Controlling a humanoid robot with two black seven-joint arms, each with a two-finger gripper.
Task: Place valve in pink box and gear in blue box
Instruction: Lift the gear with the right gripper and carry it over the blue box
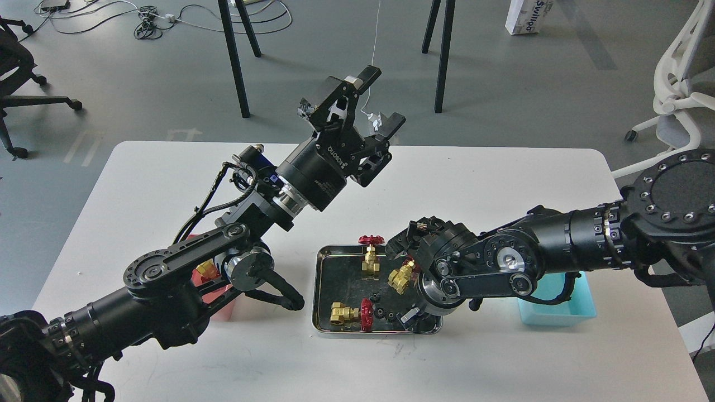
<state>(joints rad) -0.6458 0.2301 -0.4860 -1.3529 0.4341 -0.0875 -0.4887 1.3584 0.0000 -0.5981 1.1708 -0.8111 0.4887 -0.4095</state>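
My left gripper [375, 103] hangs high above the far side of the white table [503, 184], its two fingers spread wide apart with nothing between them. It is well apart from the steel tray [319, 290], which lies lower and to the right of it in the head view. My right gripper [410, 317] is down inside the tray at its near right corner; my own wrist hides most of it, so I cannot tell whether its fingers are apart or together. Three valves lie in the tray: one upright valve [371, 254] at the far edge, one tilted valve [403, 274] just beside my right wrist, and one lying valve [351, 314] near the front edge. A black gear [380, 312] sits between that last valve and my right gripper. The pink box [226, 304] is largely hidden under my left arm, with something brass showing in it. The blue box [556, 307] stands just on the near side of my right forearm.
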